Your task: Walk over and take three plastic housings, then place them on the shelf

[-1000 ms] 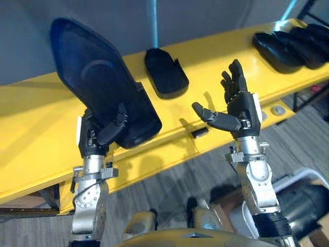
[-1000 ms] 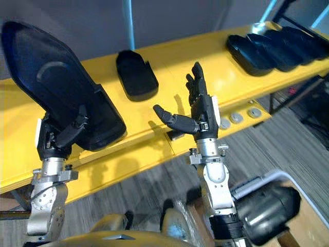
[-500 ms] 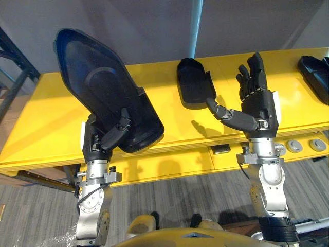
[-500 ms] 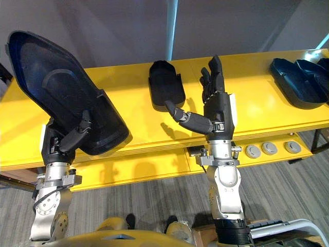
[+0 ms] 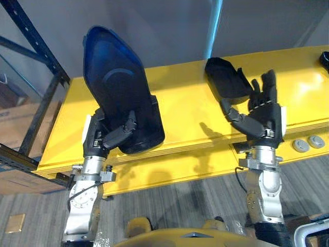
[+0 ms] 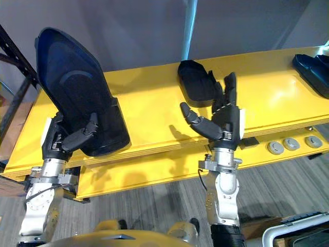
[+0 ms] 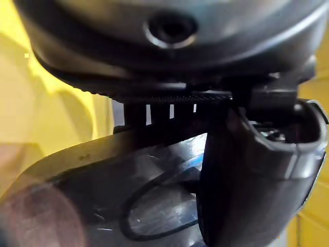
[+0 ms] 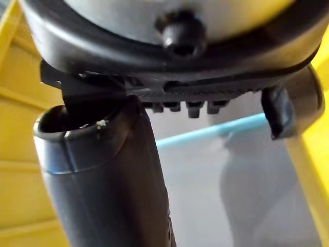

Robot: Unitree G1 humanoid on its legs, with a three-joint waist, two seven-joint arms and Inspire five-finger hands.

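A large black plastic housing (image 5: 121, 98) stands tilted upright over the yellow shelf (image 5: 185, 118). My left hand (image 5: 100, 139) is shut on its lower end, thumb across its inner face (image 7: 154, 195). A second, smaller black housing (image 5: 224, 78) lies flat on the shelf farther back. In front of it my right hand (image 5: 262, 116) is raised with straight fingers and thumb out, holding nothing. More black housings (image 6: 313, 67) lie at the shelf's far right end.
A dark metal rack post (image 5: 36, 41) rises at the left end of the shelf. Round grey buttons (image 5: 308, 143) sit on the shelf's front edge at the right. A grey wall stands behind; grey carpet lies below.
The camera has turned left: the shelf's left end and the rack post have come into view, and the right-hand housings slid to the edge. Both hands keep their finger poses.
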